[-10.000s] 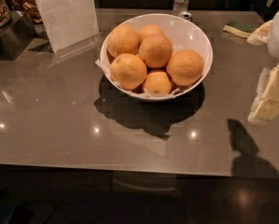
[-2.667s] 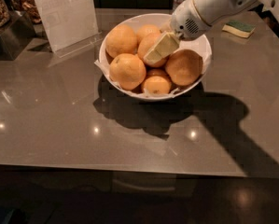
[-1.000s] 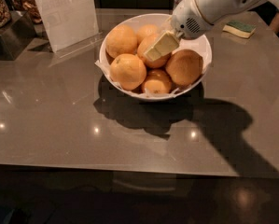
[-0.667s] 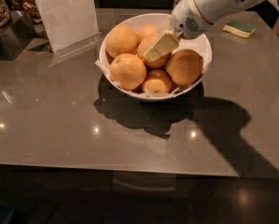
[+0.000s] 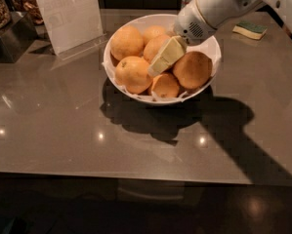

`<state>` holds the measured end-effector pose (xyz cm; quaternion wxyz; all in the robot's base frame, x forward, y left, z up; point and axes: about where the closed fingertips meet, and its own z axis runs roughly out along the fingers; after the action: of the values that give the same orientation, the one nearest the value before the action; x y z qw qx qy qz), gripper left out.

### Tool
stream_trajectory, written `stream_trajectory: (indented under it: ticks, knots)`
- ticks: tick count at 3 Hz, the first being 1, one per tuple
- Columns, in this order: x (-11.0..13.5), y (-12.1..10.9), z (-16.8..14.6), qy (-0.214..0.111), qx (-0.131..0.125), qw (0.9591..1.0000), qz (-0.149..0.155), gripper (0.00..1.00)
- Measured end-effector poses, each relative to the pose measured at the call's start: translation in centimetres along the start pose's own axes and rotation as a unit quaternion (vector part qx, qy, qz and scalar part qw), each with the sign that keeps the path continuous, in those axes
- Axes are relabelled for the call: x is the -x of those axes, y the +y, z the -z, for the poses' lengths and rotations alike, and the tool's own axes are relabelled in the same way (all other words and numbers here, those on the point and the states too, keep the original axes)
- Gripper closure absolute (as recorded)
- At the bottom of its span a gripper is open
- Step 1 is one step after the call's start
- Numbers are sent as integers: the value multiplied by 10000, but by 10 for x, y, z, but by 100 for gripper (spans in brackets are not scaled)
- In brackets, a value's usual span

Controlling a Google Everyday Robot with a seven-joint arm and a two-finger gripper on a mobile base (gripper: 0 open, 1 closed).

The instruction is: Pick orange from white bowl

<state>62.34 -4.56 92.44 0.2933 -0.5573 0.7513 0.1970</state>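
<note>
- Grey worktop [image 5: 62,130] carries the white bowl [image 5: 135,96], lined with paper and heaped with fruit.
- Cream pincer [image 5: 162,60] lies over the orange [image 5: 154,46] at the bowl's middle; whether it grips cannot be told.
- Sponge [image 5: 249,29] lies far right.

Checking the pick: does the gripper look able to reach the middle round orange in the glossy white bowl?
Likely yes: the gripper is inside the white bowl, over the middle orange; nothing blocks it.

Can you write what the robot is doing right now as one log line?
stage: reaching | claw: inside white bowl, over middle orange | middle orange: in bowl, not lifted
</note>
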Motion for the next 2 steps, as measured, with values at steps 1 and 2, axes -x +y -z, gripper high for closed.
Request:
stream_trajectory:
  ticks: [1, 2]
  knots:
    - [0, 6, 0, 1, 1, 10000, 0, 19]
    - [0, 6, -1, 7, 15, 10000, 0, 42]
